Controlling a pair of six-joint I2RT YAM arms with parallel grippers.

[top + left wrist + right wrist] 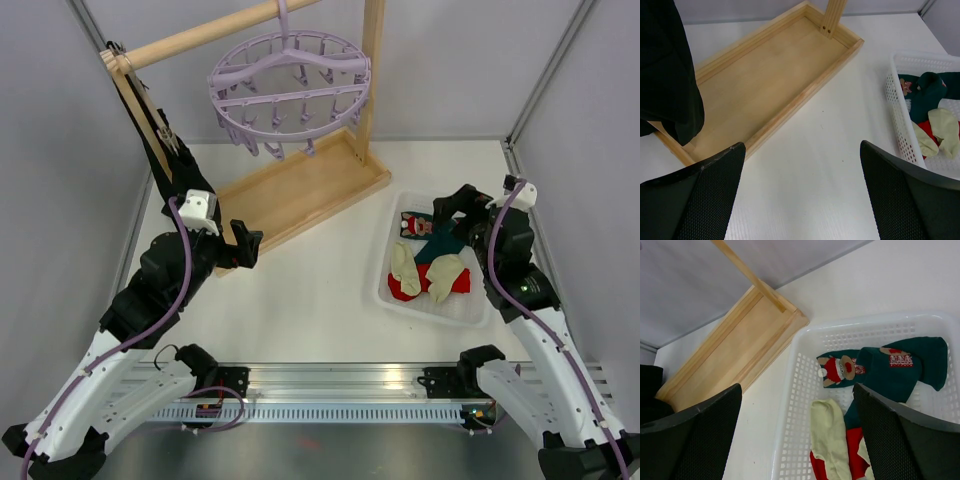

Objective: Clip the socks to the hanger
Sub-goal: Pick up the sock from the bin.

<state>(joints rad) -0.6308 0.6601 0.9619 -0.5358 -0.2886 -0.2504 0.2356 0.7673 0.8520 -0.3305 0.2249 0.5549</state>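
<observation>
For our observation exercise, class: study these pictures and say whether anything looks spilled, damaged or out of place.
Nothing stands out. The socks lie jumbled but inside the white basket, and the hanger hangs from the wooden rack, clips empty.

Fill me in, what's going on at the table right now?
Nothing is clipped yet. The socks lie piled in the white basket on the right side. The lavender hanger hangs from the wooden rack with no sock on its clips. Both tools are open and empty. The right tool hovers over the basket, above the socks. The left tool is over the bare table beside the rack's base.
</observation>
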